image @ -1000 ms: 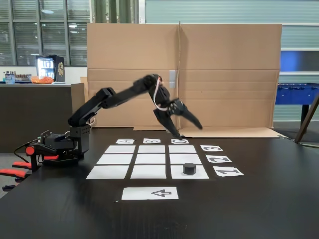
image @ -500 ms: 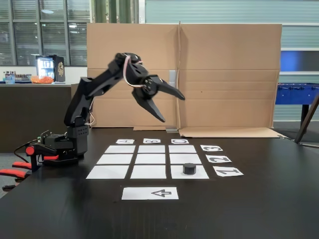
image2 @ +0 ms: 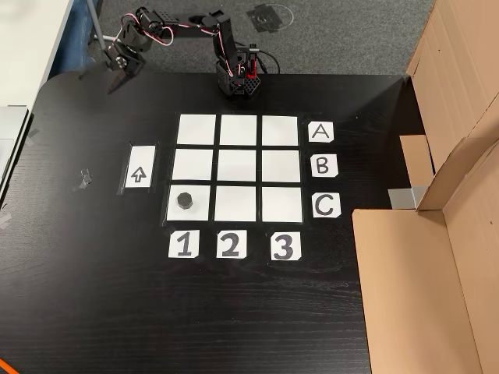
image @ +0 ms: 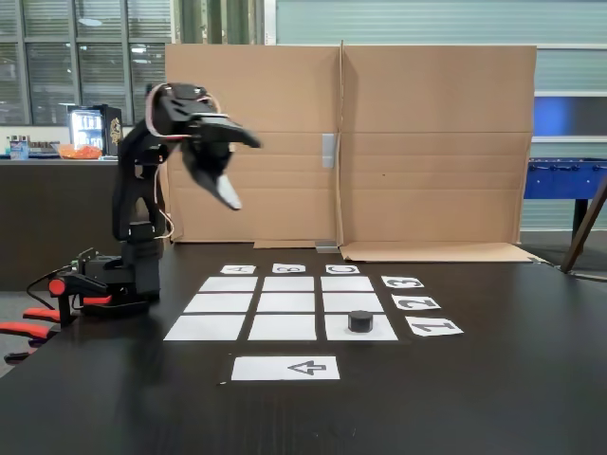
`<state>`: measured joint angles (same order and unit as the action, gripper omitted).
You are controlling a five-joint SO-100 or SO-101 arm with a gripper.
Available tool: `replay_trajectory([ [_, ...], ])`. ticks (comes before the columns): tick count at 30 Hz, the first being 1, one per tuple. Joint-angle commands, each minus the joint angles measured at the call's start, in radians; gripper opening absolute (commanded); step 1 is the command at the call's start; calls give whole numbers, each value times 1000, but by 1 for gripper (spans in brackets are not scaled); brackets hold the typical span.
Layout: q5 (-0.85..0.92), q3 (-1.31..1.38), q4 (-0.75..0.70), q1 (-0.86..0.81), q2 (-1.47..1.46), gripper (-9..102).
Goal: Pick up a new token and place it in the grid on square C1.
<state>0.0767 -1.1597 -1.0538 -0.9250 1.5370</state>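
Black token (image: 359,320) (image2: 185,200) upright on square C1 (image: 381,331) (image2: 199,213), grid (image: 287,302) (image2: 238,167) corner.

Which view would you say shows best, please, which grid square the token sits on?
The other view: looking down, it shows the token on square C1, where row C meets column 1. The fixed view shows it low and foreshortened, beside label 1.

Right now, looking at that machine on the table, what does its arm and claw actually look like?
The arm is all black, built of chunky box-like segments on a black base with small red parts. Thin white and reddish wires loop along its upper joints. Its gripper is a black two-finger claw with tapering, pointed fingers.
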Motion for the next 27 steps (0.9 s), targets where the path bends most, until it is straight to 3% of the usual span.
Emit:
replay_trajectory([
  [1,2,-176,146,-66,137,41],
  [6,2,-344,176,-123,261,39],
  [27,-8,-980,170,-176,756,-1],
])
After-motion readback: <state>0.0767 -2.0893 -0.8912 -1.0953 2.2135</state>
